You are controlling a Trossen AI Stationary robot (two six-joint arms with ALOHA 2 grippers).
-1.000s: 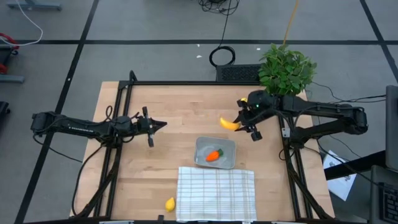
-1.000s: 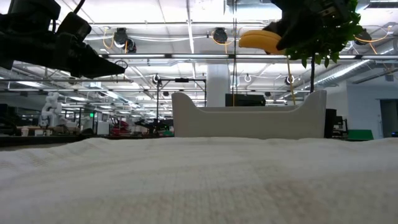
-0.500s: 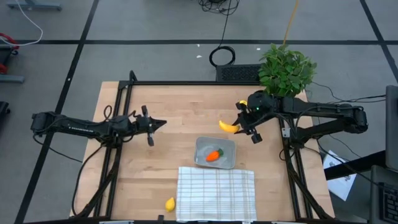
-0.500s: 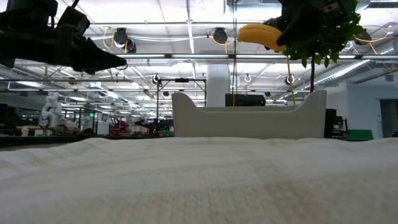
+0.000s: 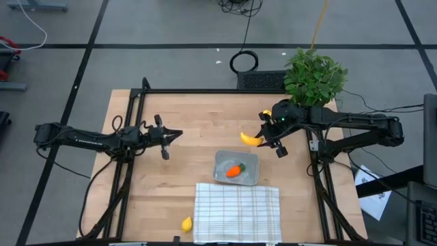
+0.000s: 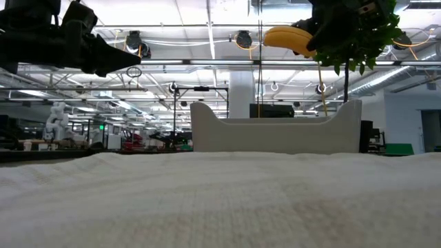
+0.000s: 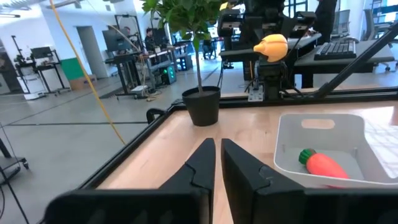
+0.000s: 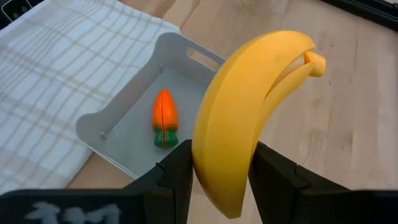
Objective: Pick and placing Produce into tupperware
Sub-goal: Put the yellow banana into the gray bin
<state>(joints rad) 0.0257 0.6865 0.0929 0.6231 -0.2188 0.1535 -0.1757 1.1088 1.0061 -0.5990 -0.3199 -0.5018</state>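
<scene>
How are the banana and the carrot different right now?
The banana is yellow, curved and held in the air by the right gripper; the carrot is orange with a green top, straighter, and lies inside the tupperware. The banana looks the larger. Both are toy produce.

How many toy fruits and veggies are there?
3. The banana is held in the right gripper above the table, the carrot lies in the tupperware, and the lemon sits left of the cloth.

My right gripper (image 5: 263, 139) above the table's right half with the banana (image 5: 250, 139), tupperware (image 5: 237, 167) mid-table holding the carrot (image 5: 235, 170), cloth (image 5: 237, 203) at the near edge touching it, lemon (image 5: 186, 224) left of the cloth, plant (image 5: 313, 76) at the far right corner, my left gripper (image 5: 174, 137) over the left half.
</scene>
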